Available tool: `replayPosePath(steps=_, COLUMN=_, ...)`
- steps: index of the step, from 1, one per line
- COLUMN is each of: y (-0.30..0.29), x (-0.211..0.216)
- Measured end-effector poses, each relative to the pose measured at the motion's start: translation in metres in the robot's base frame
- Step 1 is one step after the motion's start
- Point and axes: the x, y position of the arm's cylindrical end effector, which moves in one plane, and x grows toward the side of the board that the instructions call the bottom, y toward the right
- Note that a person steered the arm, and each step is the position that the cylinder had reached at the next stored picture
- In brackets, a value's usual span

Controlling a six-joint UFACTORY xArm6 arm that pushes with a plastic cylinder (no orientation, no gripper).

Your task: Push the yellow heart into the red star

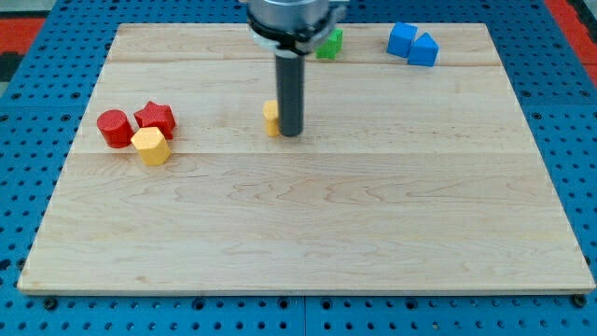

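The yellow heart [270, 118] lies near the board's upper middle, mostly hidden behind my rod. My tip [291, 133] rests against the heart's right side. The red star [156, 118] sits at the view's left, well to the left of the heart. A red cylinder [115, 128] touches the star's left side, and a yellow hexagon [151, 146] touches it from below.
A green block [329, 43] sits at the view's top, partly hidden by the arm. A blue cube [402, 39] and a blue triangular block [423, 49] sit together at the top right. The wooden board [308, 233] lies on a blue pegboard.
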Motion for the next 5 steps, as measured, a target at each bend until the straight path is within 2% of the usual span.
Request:
replayPosePath(steps=1, y=-0.101, x=0.004)
replayPosePath(steps=2, y=-0.004, x=0.004)
replayPosePath(steps=3, y=0.026, x=0.020)
replayPosePath(steps=4, y=0.038, x=-0.024)
replayPosePath(steps=5, y=-0.025, x=-0.058)
